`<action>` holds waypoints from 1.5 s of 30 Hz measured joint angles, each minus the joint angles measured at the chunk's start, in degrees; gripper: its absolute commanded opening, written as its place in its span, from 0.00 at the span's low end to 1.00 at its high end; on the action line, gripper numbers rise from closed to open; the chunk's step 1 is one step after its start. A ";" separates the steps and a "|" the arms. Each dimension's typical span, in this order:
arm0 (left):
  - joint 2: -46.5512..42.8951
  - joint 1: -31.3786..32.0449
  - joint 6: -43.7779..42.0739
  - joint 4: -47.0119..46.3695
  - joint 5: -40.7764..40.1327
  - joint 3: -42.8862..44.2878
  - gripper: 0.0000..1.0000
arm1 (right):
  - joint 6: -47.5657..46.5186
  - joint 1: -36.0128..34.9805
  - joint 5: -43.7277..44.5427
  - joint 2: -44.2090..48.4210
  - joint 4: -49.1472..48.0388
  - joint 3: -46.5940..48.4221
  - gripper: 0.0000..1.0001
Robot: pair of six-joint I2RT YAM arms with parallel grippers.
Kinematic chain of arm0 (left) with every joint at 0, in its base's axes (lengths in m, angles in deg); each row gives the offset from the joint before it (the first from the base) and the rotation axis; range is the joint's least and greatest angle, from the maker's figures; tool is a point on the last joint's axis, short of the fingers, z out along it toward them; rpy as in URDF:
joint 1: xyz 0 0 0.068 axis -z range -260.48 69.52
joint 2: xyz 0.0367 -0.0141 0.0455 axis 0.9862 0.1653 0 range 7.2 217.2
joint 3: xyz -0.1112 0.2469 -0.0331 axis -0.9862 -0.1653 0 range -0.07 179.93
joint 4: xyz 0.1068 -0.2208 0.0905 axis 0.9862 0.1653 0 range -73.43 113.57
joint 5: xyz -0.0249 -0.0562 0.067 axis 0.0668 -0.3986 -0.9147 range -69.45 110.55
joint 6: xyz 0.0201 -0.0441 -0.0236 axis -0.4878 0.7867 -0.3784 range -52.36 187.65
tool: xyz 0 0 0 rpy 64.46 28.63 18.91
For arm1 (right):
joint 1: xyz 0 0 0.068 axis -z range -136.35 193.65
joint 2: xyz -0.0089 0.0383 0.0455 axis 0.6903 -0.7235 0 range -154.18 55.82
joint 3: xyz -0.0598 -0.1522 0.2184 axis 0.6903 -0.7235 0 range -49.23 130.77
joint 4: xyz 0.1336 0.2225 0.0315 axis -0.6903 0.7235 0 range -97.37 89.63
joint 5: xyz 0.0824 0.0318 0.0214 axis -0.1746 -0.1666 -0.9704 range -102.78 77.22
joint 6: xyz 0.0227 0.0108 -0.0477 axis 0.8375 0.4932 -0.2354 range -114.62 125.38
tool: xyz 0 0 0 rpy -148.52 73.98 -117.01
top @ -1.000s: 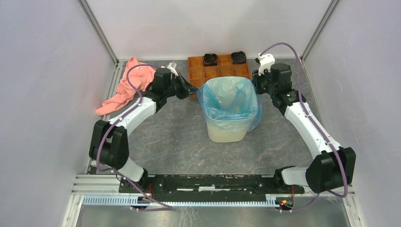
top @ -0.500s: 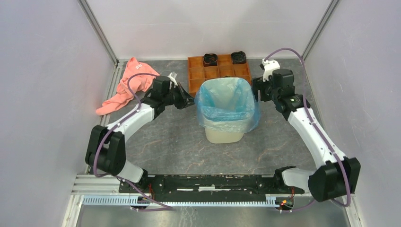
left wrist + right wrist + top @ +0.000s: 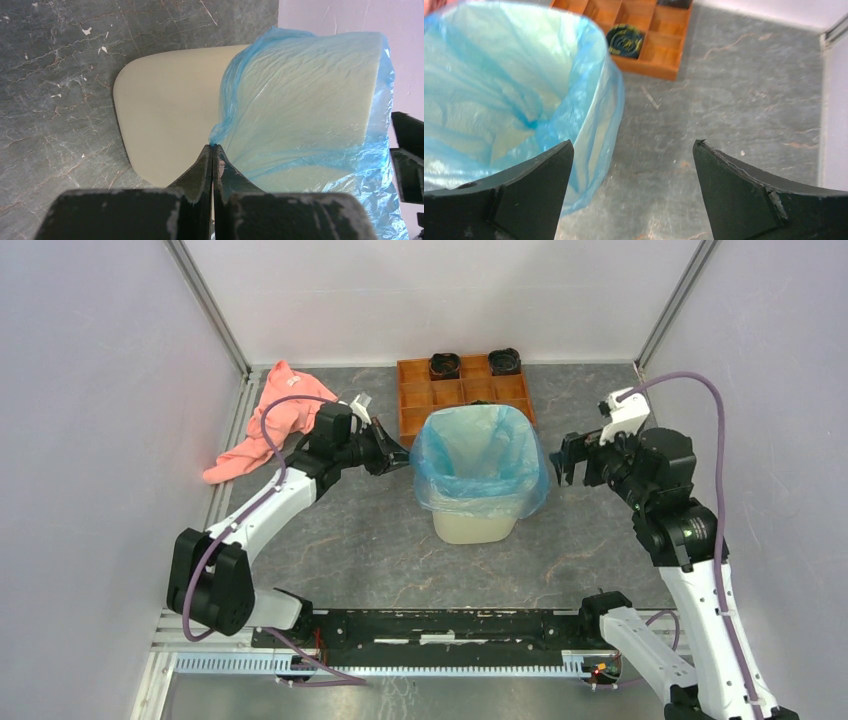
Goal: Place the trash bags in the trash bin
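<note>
The trash bag [image 3: 480, 455], thin wrinkly light-blue film, lines the beige trash bin [image 3: 470, 528] in the middle of the table, its rim folded over the bin's top edge. My left gripper [image 3: 400, 458] is at the bin's left side, shut on the edge of the bag. In the left wrist view its fingertips [image 3: 213, 146] pinch the blue bag [image 3: 310, 100] against the bin's wall [image 3: 165, 115]. My right gripper [image 3: 560, 455] hovers just right of the bin, open and holding nothing. The right wrist view shows that gripper [image 3: 634, 142] beside the bag [image 3: 499, 75], with floor between the fingers.
An orange-brown compartment tray [image 3: 460, 390] stands right behind the bin, with two black items [image 3: 444, 365] in its back cells. A salmon-pink cloth [image 3: 260, 420] lies at the back left beside the left arm. Side walls and frame posts close in the table.
My right gripper has opened, let go of the bag's right rim and drawn back to the right and nearer. The left gripper has stayed shut on the bag's left edge.
</note>
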 measured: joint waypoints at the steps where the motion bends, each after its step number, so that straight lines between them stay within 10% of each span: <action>1: -0.20 0.00 -0.17 0.07 -0.02 -0.20 0.02 | -0.20 0.04 -1.22 0.44 1.05 -0.57 0.93; 17: -0.35 0.00 -3.39 2.49 -0.46 -0.35 0.02 | -1.29 0.09 -21.73 5.99 1.09 -18.21 0.83; 31: -0.35 0.00 -3.63 2.49 -0.72 -1.03 0.02 | 1.77 0.09 -25.31 8.50 -17.35 -29.81 0.01; 45: 2.86 0.00 -6.21 2.51 -4.17 -1.03 0.02 | 2.16 0.09 -20.06 2.93 -17.57 -33.09 0.00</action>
